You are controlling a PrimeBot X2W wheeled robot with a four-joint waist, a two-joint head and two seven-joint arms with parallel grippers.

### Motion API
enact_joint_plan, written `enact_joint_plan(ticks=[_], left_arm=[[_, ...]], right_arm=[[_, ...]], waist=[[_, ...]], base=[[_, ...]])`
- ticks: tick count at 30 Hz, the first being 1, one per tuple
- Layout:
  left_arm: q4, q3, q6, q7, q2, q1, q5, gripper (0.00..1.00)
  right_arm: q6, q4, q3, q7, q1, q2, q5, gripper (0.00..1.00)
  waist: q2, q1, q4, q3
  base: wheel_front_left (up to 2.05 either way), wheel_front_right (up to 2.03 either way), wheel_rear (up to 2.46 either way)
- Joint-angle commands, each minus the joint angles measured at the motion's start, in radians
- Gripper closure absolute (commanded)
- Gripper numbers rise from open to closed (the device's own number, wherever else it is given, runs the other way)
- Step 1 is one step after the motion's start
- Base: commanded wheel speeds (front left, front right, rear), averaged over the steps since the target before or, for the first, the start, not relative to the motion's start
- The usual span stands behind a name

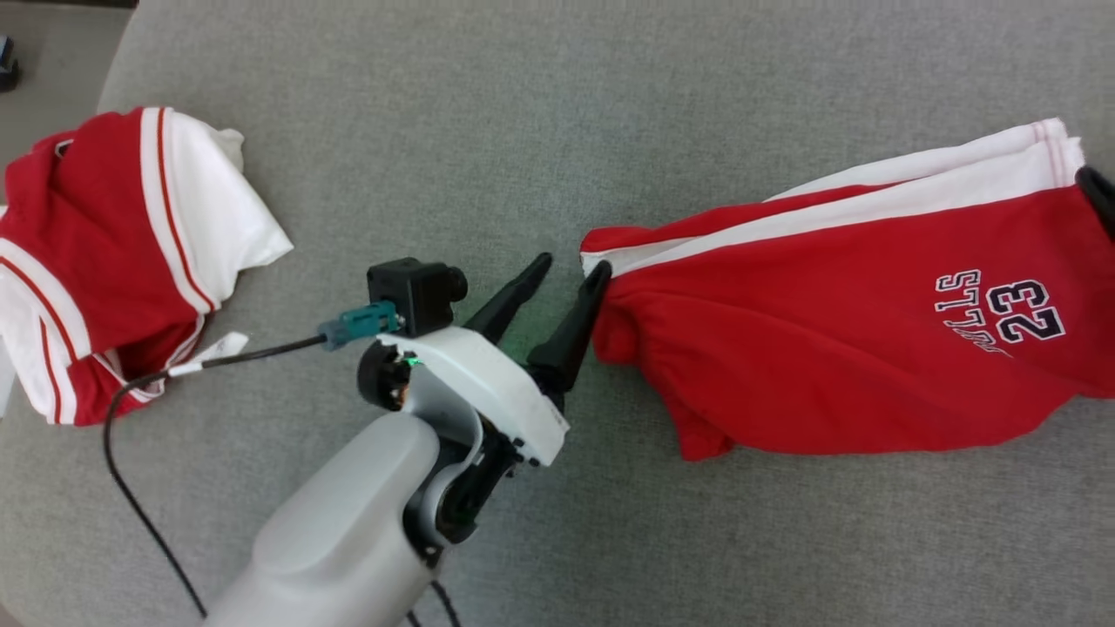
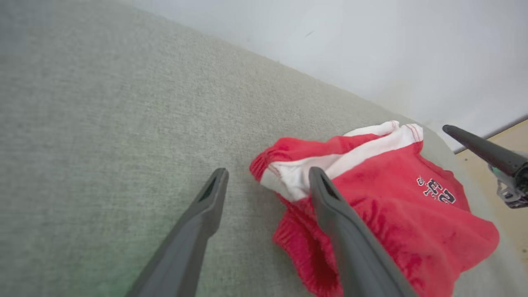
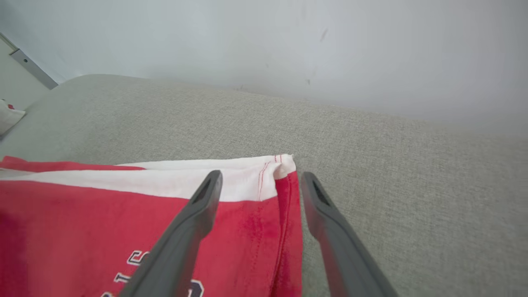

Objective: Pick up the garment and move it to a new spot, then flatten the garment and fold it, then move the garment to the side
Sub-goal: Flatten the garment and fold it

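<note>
Shorts (image 1: pixel 836 348), red with a white stripe, lying on right side of grey worktop (image 1: pixel 523 131).
Left hand (image 1: pixel 572 265) released, fingers spread at the shorts' left end, one fingertip touching the cloth. Right hand (image 3: pixel 260 176) released too, fingers straddling the right hem corner. Second red-and-white garment (image 1: pixel 113 252) bunched at left.

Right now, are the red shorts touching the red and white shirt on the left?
Apart. The head view shows the shorts and the shirt with bare grey cushion between them, where the left pincer stands open.
</note>
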Motion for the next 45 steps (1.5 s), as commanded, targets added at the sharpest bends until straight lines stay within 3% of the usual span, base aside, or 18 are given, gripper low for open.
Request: enact_joint_plan(ticks=[1,7,13,18,25,26,27,33,45], left_arm=[[-0.012,-0.01,0.015,-0.017,0.019,0.009,0.042,0.0],[-0.104,-0.015,0.105,-0.138,0.07,0.06,0.17,0.0],[-0.204,0.068,0.149,-0.177,0.038,0.146,0.264,0.0],[-0.262,0.141,0.12,-0.177,-0.018,0.24,0.381,0.0],[-0.262,0.201,0.021,-0.177,-0.101,0.346,0.499,0.0],[-0.26,0.211,0.007,-0.177,-0.111,0.36,0.509,0.0],[-0.259,0.22,-0.006,-0.177,-0.12,0.372,0.521,0.0],[-0.249,0.278,-0.063,-0.177,-0.148,0.437,0.572,0.0],[-0.239,0.402,-0.123,-0.177,-0.155,0.566,0.654,0.0]], right_arm=[[-0.002,-0.006,0.006,0.004,0.02,-0.016,-0.019,0.0],[-0.002,-0.004,0.036,0.075,0.047,-0.045,-0.116,0.0],[-0.002,0.046,0.008,0.168,0.063,-0.013,-0.174,0.0],[-0.002,0.1,-0.031,0.228,0.076,0.036,-0.199,0.0],[0.0,0.206,-0.048,0.319,0.101,0.144,-0.241,0.0],[0.0,0.215,-0.045,0.324,0.103,0.153,-0.255,0.56],[0.001,0.22,-0.047,0.33,0.106,0.167,-0.257,1.0],[0.002,0.228,-0.107,0.304,0.117,0.215,-0.237,1.0],[-0.003,0.258,-0.295,0.208,0.194,0.249,-0.179,1.0]], waist=[[0.0,-0.0001,-0.012,-0.021],[0.0,-0.0001,-0.019,-0.061],[0.0,-0.0001,0.023,-0.041],[0.0,-0.0001,0.073,-0.019],[0.0,-0.0001,0.12,-0.023],[0.0,-0.0001,0.123,-0.026],[0.0,-0.0001,0.124,-0.029],[0.0,-0.0001,0.088,-0.058],[0.0,-0.0001,-0.08,-0.151]], base=[[0.0,0.0,0.0],[0.0,0.0,0.0],[0.0,0.0,0.0],[0.0,0.0,0.0],[0.0,0.0,0.0],[0.0,0.0,0.0],[0.0,0.0,0.0],[0.0,0.0,0.0],[0.0,0.0,0.0]])
